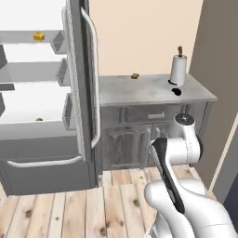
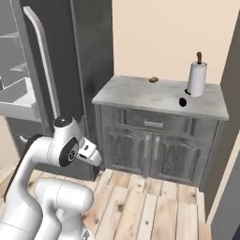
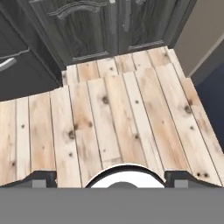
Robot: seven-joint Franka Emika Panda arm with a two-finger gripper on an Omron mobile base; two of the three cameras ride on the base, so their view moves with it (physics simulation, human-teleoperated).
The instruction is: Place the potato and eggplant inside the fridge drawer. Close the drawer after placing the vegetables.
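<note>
The eggplant [image 1: 176, 91] [image 2: 183, 101] is a small near-black lump lying on the grey counter [image 1: 139, 93] [image 2: 140, 96], just in front of the paper-towel roll. The potato is on the counter, left of the roll. The fridge [image 1: 28, 93] stands open at the left, and its bottom drawer [image 1: 46, 174] has a curved pale handle [image 1: 42, 162]; I cannot tell how far it is pulled out. My gripper [image 3: 113, 178] hangs low over the wooden floor, facing the cabinet doors. Its fingertips [image 3: 41, 177] stand far apart with nothing between them.
A white paper-towel roll [image 1: 178, 69] [image 2: 197, 78] and the small yellowish-brown potato [image 1: 135, 75] [image 2: 153, 79] sit on the counter. A yellow cheese wedge [image 1: 38, 35] lies on an upper fridge shelf. The open fridge door [image 1: 86, 79] juts out beside the dark cabinet doors [image 3: 109, 26]. A wall closes in on the right.
</note>
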